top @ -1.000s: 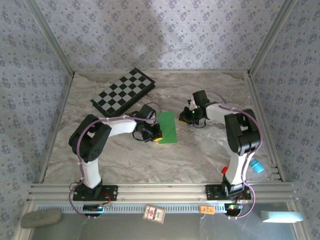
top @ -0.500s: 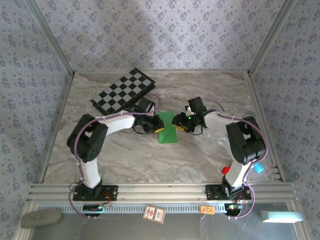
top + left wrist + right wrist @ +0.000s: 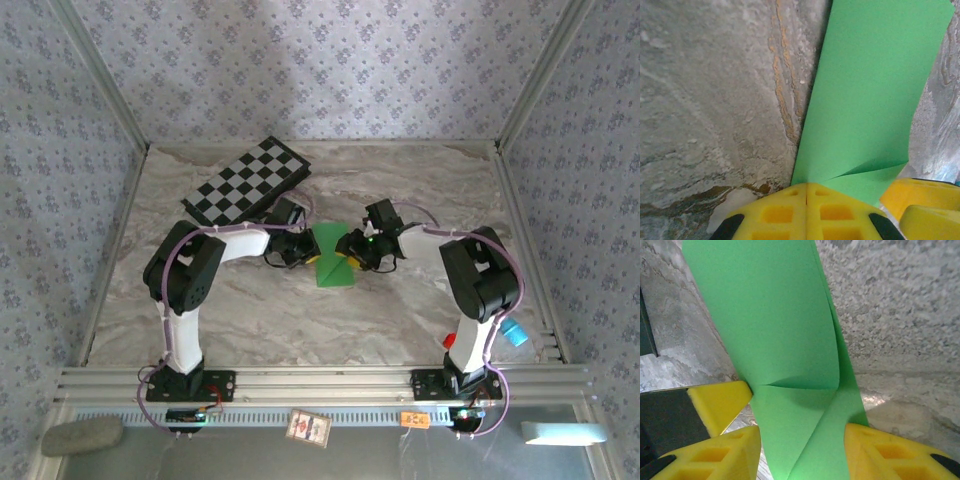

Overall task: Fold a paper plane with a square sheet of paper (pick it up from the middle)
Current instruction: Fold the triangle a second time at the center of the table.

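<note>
the right arm has swung in toward the checkered board [image 3: 245,183] and its claw, which stood clear of the paper a second ago, now meets the left one over the sheet; the left arm has drawn slightly closer to the board too. the green paper sheet [image 3: 335,272] lies on the marble tabletop [image 3: 400,320] just off the board's right end, on the side nearer the arm bases, and looks pinched narrow across its middle. the left gripper [image 3: 310,255] sits on the sheet's board-side edge and the right gripper [image 3: 345,250] on the edge away from the board. in the left wrist view the left claw's yellow pads [image 3: 785,212] are pressed together with no gap, clamped on a raised crease of the paper, which runs up and away from them as a long smooth strip. in the right wrist view the right claw's yellow fingers [image 3: 890,452] stand apart, with the paper passing between them and curling upward; the sheet brushes the inner corner of one finger, but nothing is squeezed. a yellow finger of the left claw [image 3: 720,400] touches the paper's edge just beyond.
</note>
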Controlling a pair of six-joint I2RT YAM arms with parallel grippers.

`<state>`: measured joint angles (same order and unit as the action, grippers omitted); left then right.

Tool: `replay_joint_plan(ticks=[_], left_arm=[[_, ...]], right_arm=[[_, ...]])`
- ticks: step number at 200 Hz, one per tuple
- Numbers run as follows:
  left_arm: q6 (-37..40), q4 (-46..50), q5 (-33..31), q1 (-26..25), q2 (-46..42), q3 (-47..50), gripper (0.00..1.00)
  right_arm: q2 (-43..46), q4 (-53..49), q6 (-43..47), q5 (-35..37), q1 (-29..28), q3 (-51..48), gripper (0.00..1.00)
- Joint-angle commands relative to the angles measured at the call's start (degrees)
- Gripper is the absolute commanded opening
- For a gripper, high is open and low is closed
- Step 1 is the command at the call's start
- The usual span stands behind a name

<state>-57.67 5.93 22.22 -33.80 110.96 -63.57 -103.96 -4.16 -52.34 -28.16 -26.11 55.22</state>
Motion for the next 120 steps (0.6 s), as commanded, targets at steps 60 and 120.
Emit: replay_joint_plan(ticks=[60,120], left_arm=[[-1.63,1.22,-0.22,-0.09,0.95,1.77,0.05],[-0.78,2.30,-0.29,-0.04,0.44,1.59,0.05]], right_arm=[[-3.09,1.24,-1.76,-0.94,-1.30,2.09,0.39],[1.28,0.17,-0.58,2.58,-0.90,0.68,0.35]])
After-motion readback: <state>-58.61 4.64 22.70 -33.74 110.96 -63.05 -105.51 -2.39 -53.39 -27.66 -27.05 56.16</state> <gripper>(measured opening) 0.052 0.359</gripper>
